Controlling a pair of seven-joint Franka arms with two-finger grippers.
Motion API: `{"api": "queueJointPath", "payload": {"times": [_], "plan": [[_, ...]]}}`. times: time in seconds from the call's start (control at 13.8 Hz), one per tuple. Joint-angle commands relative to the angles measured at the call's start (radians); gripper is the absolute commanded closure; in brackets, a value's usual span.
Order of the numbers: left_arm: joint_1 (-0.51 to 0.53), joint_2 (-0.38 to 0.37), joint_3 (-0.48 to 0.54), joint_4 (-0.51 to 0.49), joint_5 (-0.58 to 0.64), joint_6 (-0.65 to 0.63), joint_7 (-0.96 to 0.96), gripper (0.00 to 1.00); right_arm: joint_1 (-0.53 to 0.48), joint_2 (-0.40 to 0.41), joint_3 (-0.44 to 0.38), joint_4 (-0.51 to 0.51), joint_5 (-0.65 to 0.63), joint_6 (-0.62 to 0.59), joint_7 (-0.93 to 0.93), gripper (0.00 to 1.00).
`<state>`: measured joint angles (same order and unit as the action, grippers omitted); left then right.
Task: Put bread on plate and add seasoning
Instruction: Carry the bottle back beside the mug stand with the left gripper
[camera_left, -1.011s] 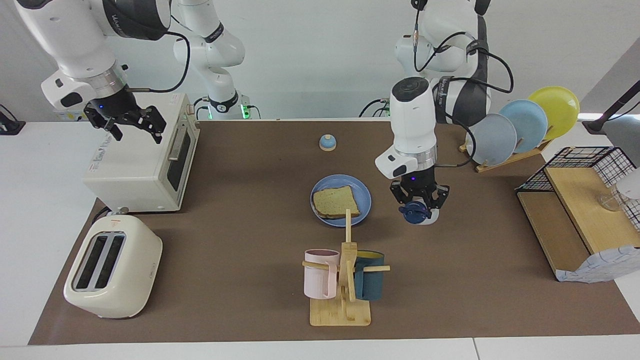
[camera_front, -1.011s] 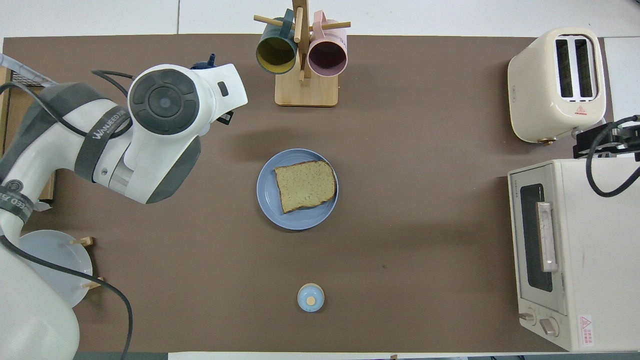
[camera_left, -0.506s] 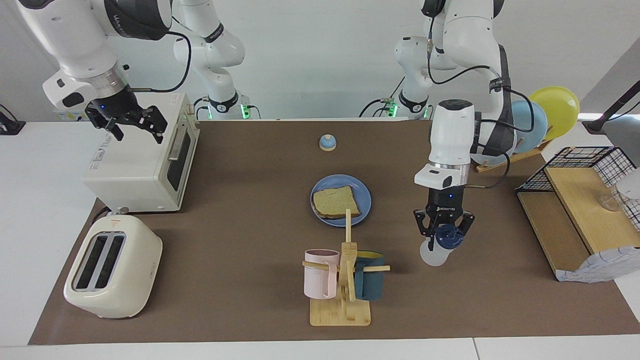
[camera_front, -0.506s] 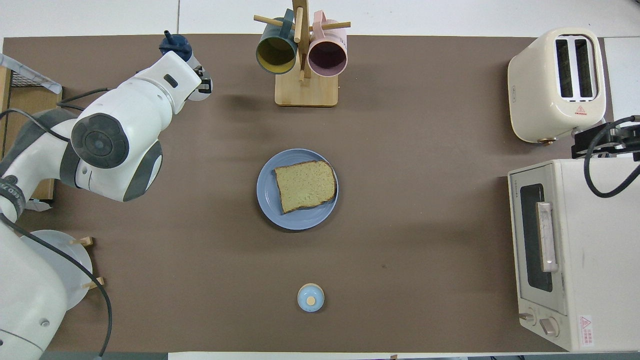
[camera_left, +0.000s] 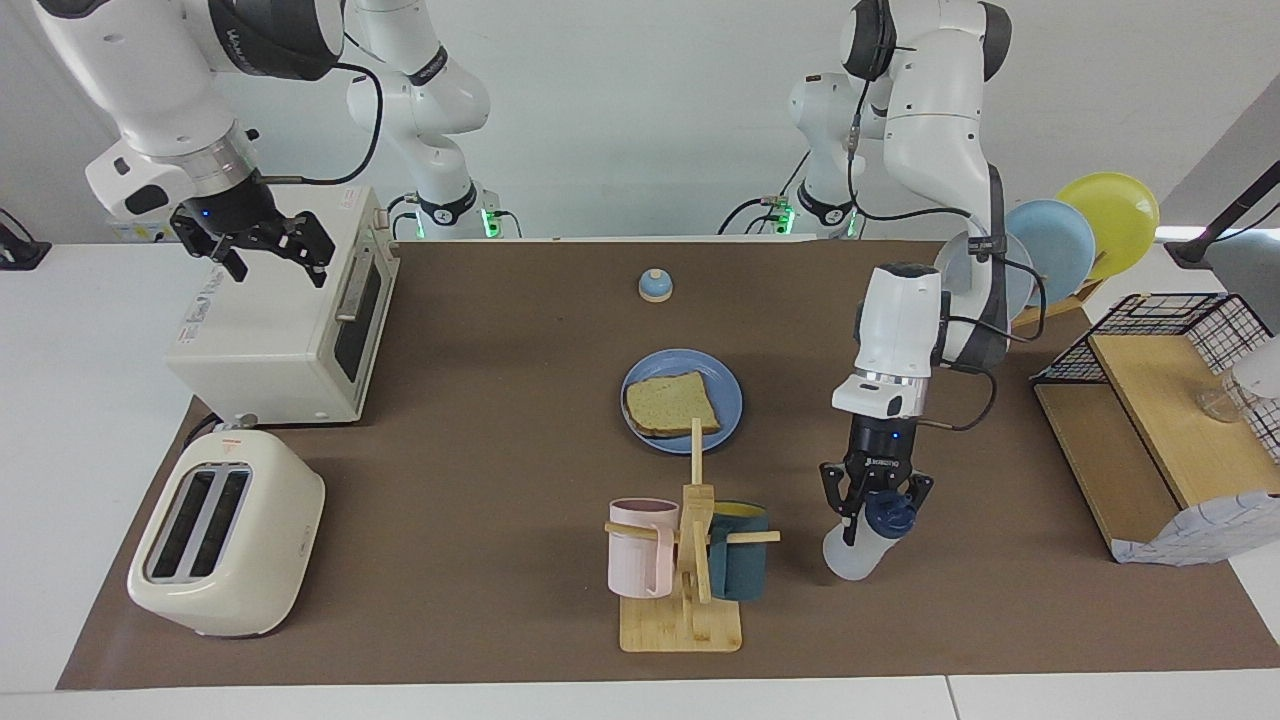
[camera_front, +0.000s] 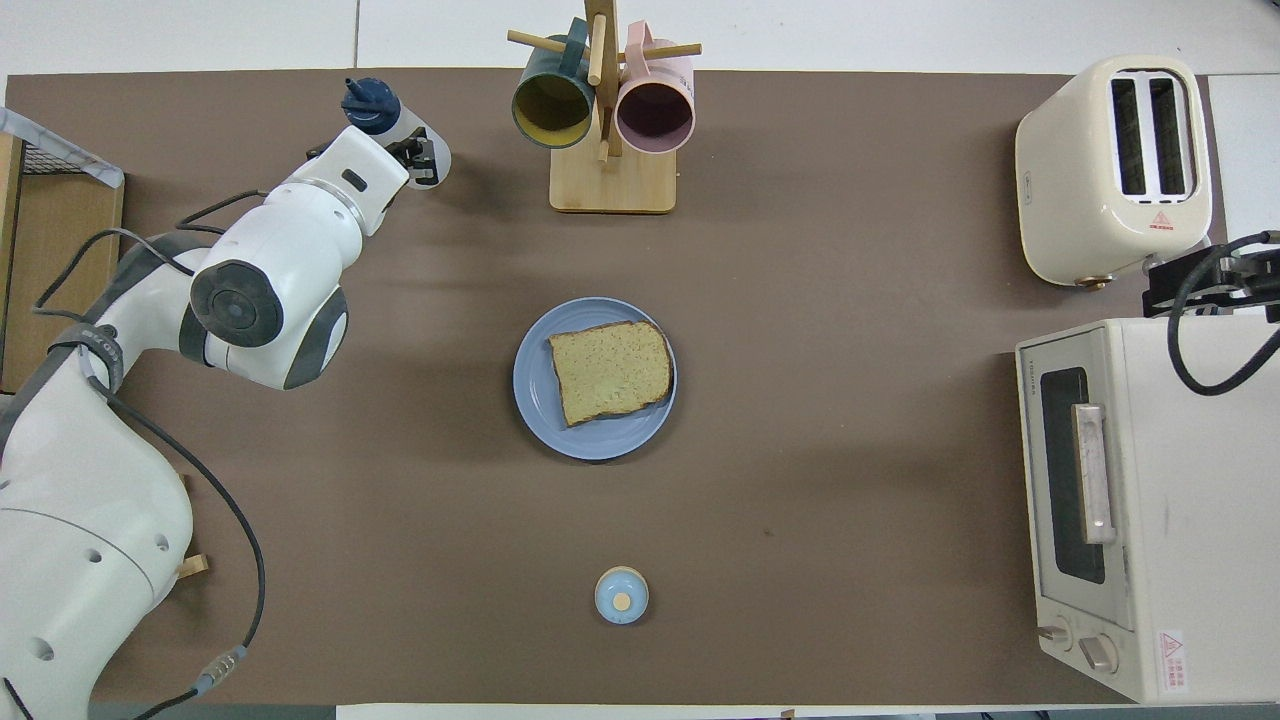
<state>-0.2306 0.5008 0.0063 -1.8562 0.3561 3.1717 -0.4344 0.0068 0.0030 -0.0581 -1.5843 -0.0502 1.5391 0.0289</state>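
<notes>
Facing view: left hand (camera_left: 872, 500) gripping seasoning (camera_left: 858, 545), overhead hides grip

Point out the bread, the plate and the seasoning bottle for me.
bread (camera_front: 610, 371): overhead view, middle of the crumb.
plate (camera_front: 531, 385): overhead view, bare rim beside the bread.
seasoning bottle (camera_left: 848, 560): facing view, whitish body below the cap.

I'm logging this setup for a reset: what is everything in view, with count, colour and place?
plate: 1, blue, table centre
bread: 1, yellowish, on plate
bottle: 1, whitish, navy cap, beside mug rack
mug rack: 1, wooden, holding pink and teal mugs
dome: 1, blue, nearer the robots than plate
toaster: 1, cream, right arm's end
oven: 1, white, beside toaster
plate rack: 1, three plates, left arm's end
shelf: 1, wooden, left arm's end
left gripper: shut on bottle
right gripper: open, over oven, waiting
</notes>
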Motion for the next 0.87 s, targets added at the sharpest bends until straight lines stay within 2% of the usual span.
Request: {"api": "queueJointPath", "payload": {"times": [0.0,0.14,0.58,0.79], "plan": [[0.002,0.051,-0.003,0.042,-0.002,0.025,0.006,1.00,-0.008,-0.012,0.006,-0.014,-0.002,0.015,-0.030,0.00],[0.004,0.073,-0.002,0.038,0.001,0.071,0.011,1.00,-0.007,-0.014,0.006,-0.017,-0.002,0.015,-0.030,0.00],[0.005,0.073,0.001,0.025,0.007,0.057,0.071,1.00,-0.008,-0.015,0.006,-0.017,-0.002,0.015,-0.038,0.00],[0.005,0.073,0.003,0.017,0.007,0.051,0.083,0.86,-0.008,-0.015,0.006,-0.020,0.000,0.015,-0.038,0.00]]}}
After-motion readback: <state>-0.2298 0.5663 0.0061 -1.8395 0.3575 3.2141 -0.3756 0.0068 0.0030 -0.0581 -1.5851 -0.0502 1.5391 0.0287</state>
